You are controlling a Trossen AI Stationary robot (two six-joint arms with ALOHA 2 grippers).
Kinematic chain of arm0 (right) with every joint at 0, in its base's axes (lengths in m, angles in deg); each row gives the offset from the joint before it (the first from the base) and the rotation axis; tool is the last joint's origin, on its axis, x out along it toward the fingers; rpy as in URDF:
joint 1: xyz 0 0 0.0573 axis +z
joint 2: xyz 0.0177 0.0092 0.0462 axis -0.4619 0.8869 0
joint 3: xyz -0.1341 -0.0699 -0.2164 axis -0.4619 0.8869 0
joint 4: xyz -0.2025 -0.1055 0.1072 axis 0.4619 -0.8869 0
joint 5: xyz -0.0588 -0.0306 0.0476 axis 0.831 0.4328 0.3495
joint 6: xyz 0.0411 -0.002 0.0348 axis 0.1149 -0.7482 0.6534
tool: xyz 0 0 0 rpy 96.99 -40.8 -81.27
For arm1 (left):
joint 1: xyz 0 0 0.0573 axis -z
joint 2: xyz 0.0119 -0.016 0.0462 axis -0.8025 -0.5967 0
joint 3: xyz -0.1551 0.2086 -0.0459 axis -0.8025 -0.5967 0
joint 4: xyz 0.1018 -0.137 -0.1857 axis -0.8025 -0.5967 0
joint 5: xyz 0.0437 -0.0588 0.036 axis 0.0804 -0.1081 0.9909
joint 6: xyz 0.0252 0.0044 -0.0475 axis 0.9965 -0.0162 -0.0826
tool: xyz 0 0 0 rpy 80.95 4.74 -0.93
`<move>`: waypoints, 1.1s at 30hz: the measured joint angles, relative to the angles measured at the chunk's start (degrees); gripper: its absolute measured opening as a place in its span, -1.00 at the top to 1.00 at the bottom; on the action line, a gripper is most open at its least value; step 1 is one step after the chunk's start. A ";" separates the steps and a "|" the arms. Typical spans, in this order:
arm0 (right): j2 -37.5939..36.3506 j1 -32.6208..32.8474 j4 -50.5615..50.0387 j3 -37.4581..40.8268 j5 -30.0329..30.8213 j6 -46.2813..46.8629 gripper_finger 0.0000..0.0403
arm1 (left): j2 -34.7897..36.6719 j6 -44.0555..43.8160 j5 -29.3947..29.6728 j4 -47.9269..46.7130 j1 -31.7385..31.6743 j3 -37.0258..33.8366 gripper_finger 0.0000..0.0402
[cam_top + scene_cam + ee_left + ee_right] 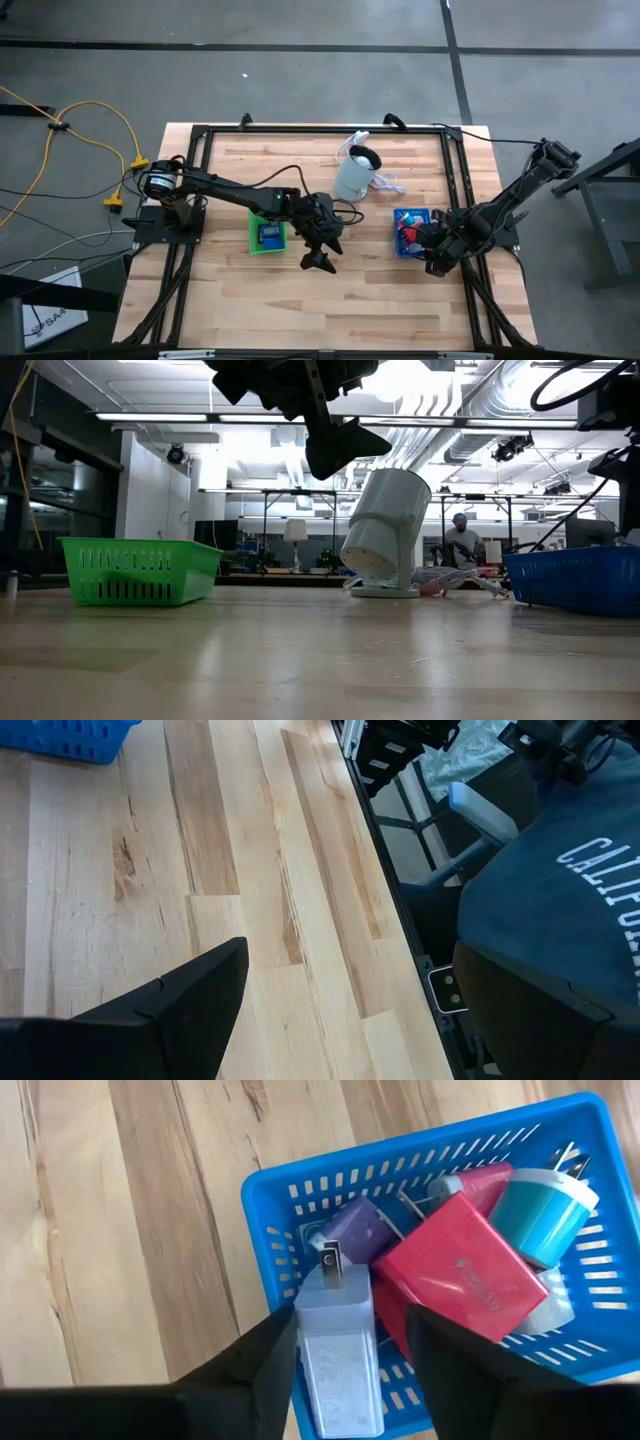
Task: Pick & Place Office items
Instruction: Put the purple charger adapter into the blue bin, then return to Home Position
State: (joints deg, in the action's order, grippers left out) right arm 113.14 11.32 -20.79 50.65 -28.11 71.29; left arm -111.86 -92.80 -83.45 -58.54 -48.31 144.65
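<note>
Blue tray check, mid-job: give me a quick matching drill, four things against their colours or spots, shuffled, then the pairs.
Things:
1. Blocky charger
2. Round plug
3. Charger between the right gripper fingers
4. Pale appliance

Matches:
A. teal
B. on the table between the green tray and blue tray
C. red
D. pale blue, prongs up

Pairs: 1-C, 2-A, 3-D, 4-B

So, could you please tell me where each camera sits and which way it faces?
High view: overhead, looking straight down on the table; both arms show.
Low view: at table-top height, looking level across; the left gripper hangs in from above.
Left wrist view: looks past its own fingers at bare wood and a person beyond the table edge.
Right wrist view: looks down past its fingers into the blue tray.
Shared: the high, low and right wrist views all show the blue tray.
</note>
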 joint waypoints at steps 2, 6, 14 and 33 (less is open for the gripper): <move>0.00 0.00 0.00 0.00 0.04 -0.02 0.11 | 0.00 0.00 0.00 0.00 0.00 0.02 -0.71; 0.00 0.00 0.00 0.00 0.16 -0.01 0.07 | 0.00 0.00 0.00 0.00 0.00 0.01 -0.71; 0.00 0.00 0.17 0.00 0.39 -3.29 0.08 | 0.00 0.00 -0.07 0.02 0.00 0.02 -0.71; -0.35 -4.68 5.58 -7.54 4.92 -16.52 0.07 | 0.22 -0.62 -7.37 3.06 -3.67 0.00 -0.71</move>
State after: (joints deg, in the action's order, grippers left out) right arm 112.79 6.64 -15.21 43.11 -23.19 54.77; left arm -111.64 -93.41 -90.82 -55.48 -51.97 144.65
